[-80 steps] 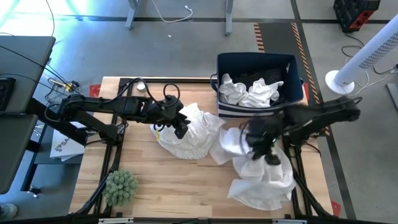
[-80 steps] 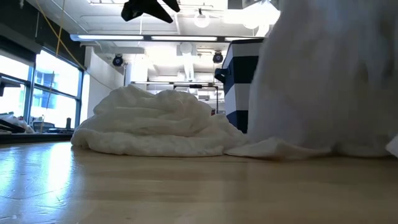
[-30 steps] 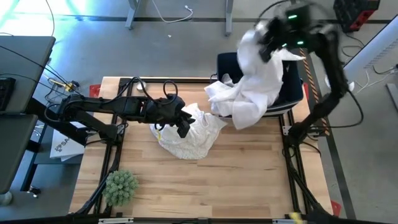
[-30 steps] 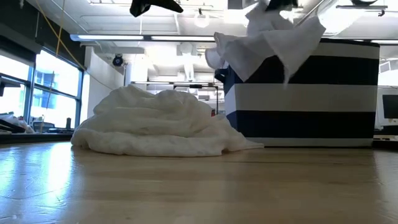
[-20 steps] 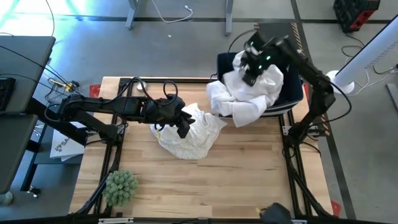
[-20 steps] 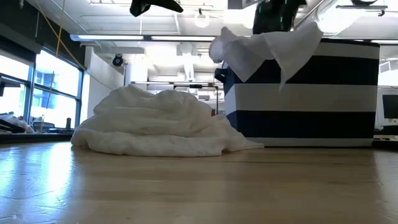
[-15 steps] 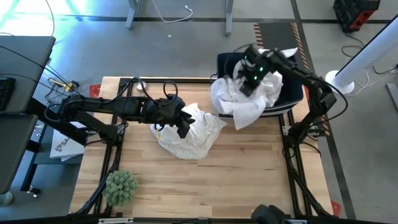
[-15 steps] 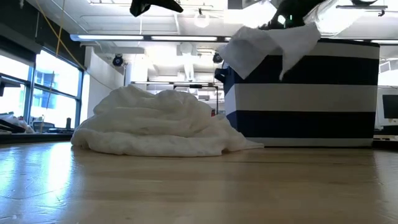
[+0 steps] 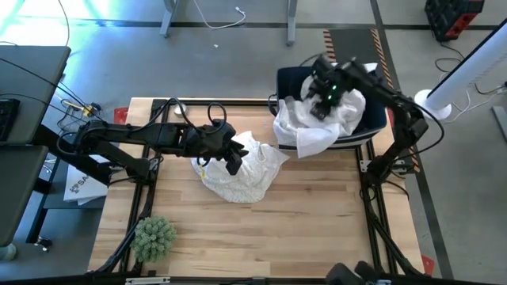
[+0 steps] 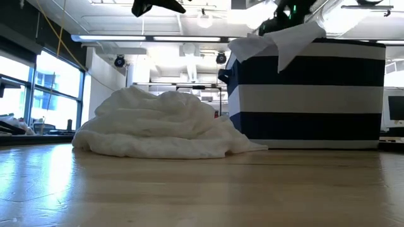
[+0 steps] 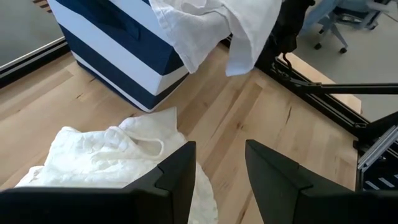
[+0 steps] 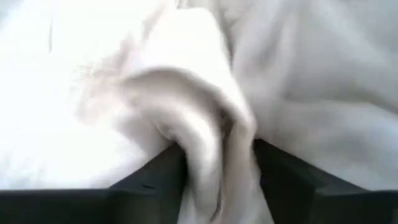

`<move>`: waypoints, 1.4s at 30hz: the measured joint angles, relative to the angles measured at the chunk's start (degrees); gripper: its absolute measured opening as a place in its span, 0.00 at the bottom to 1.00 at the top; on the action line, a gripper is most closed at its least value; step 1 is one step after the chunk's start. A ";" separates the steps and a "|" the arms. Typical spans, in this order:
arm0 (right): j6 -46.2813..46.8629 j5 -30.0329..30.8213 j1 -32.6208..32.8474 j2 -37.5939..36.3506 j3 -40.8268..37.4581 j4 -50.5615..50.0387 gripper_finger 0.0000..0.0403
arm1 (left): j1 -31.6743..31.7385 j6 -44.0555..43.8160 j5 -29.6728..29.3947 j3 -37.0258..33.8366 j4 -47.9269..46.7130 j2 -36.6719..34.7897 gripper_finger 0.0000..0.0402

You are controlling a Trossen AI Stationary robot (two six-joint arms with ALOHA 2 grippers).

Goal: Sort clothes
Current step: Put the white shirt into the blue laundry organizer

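Note:
A white garment (image 9: pixel 317 127) lies heaped in the navy-and-white striped bin (image 9: pixel 379 119), and one flap (image 10: pixel 284 44) of it hangs over the bin's near left rim. My right gripper (image 9: pixel 326 95) is down in the bin on this garment, fingers apart in the right wrist view (image 12: pixel 221 180). A second white garment (image 9: pixel 242 170) rests in a crumpled pile on the table left of the bin. My left gripper (image 9: pixel 231 165) hovers open above that pile, clear of it in the low view (image 10: pixel 154 7). My right gripper comes at the white garment from above, inside the bin. A raised fold of the cloth (image 12: pixel 211 143) fills the gap between its two spread fingers (image 12: pixel 155 180) and touches their inner sides. The garment rests on the bin's contents and rim, slack.
A green spiky plant (image 9: pixel 153 237) stands at the table's near left corner. The bin (image 10: pixel 309 94) takes up the far right corner. Bare wood stretches across the near half of the table (image 9: pixel 277 229).
My right gripper has moved from over the table's near right side into the bin, carrying the white garment. The garment, which hung long onto the table in front of the bin, has settled into the bin, with only a flap left over the rim. The left arm has kept still.

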 joint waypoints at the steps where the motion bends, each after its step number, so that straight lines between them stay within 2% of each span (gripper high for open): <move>1: 1.60 0.07 0.03 0.00 3.27 -2.76 0.47 | 0.00 -0.01 0.00 0.00 -0.01 0.00 0.34; 3: 4.45 -1.00 0.37 -0.05 9.64 -7.27 0.50 | -0.01 -0.01 0.05 0.00 0.01 0.00 0.34; 5: 5.00 -5.49 0.94 -0.59 14.38 -8.57 0.51 | -0.02 -0.17 0.32 0.00 0.00 0.00 0.34; 7: 2.33 -15.54 1.90 -2.63 15.97 -7.13 0.51 | -0.04 -0.67 0.42 0.00 -0.03 0.00 0.34; 10: -2.51 -37.83 3.31 -6.49 14.09 -3.39 0.51 | -0.04 -1.04 0.42 0.00 -0.03 0.00 0.34; 11: -3.87 -43.34 3.87 -7.59 12.45 -3.28 0.51 | -0.04 -1.04 0.44 0.00 -0.01 0.00 0.34; 13: -5.97 -47.36 5.43 -9.24 8.46 -2.52 0.51 | -0.04 -1.04 0.46 0.00 0.00 0.00 0.34; 16: -7.31 -45.78 6.62 -10.77 0.41 -1.41 0.51 | -0.02 -1.06 0.46 0.00 -0.01 0.00 0.34; 20: -4.84 -38.65 6.30 -11.32 -10.31 6.56 0.51 | -0.02 -1.06 0.39 0.00 -0.01 0.00 0.34; 23: 0.23 -35.67 4.63 -11.76 -14.79 14.80 0.51 | -0.02 -1.06 0.37 0.00 -0.01 0.00 0.34; 25: 4.29 -31.17 3.47 -11.66 -16.63 20.60 0.51 | -0.04 -1.06 0.37 0.00 0.02 0.00 0.34; 27: 6.41 -28.63 2.66 -11.81 -17.80 23.03 0.51 | -0.02 -1.14 0.39 0.00 -0.03 0.00 0.34; 28: 6.91 -28.62 2.28 -12.02 -18.08 23.82 0.51 | -0.02 -1.22 0.38 0.00 0.00 0.00 0.34; 30: 7.12 -32.39 1.54 -11.64 -17.79 24.40 0.51 | -0.02 -1.62 0.36 0.00 -0.02 0.00 0.34; 35: 2.86 -38.90 1.84 -11.28 -12.44 20.08 0.51 | -0.02 -2.11 0.33 0.00 0.02 0.00 0.34; 40: -0.43 -41.39 1.83 -11.34 -6.77 17.25 0.51 | -0.02 -2.13 0.33 0.00 0.04 0.00 0.34; 42: -0.27 -39.87 1.81 -11.37 -4.97 16.95 0.51 | -0.02 -2.13 0.33 0.00 0.04 0.00 0.34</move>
